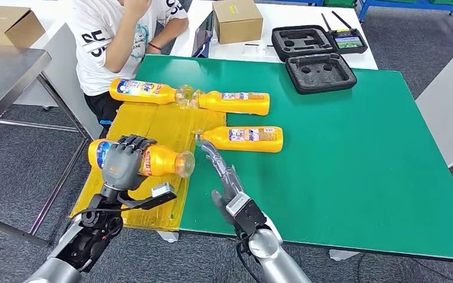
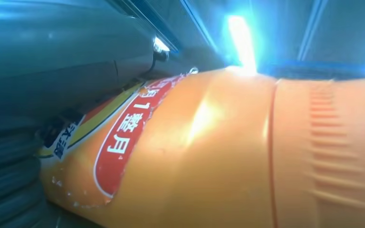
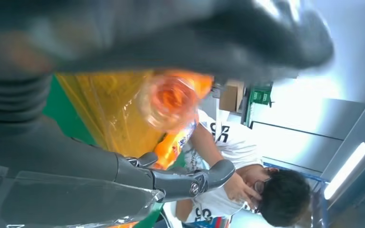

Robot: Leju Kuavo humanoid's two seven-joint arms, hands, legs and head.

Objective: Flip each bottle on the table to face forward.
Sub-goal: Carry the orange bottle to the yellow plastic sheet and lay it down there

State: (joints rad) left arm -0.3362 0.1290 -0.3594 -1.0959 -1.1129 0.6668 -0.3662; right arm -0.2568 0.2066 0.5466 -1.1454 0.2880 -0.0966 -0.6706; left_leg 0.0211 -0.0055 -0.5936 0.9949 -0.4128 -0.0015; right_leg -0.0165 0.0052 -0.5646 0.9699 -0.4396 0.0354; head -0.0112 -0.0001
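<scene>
One green table [image 1: 354, 171], grey carpet [image 1: 12, 171]

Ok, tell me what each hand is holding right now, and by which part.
The left hand grips the near orange plastic bottle around its labelled middle. The right hand holds nothing, its fingers extended.

A person in a white shirt [image 1: 103, 35] sits to the left of a cardboard box [image 1: 237, 20] and foam-lined case [image 1: 320, 72].

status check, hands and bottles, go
Left hand grips nearest bottle. Right hand open, by its cap. Three bottles lying flat beyond. Nothing blocking.
</scene>
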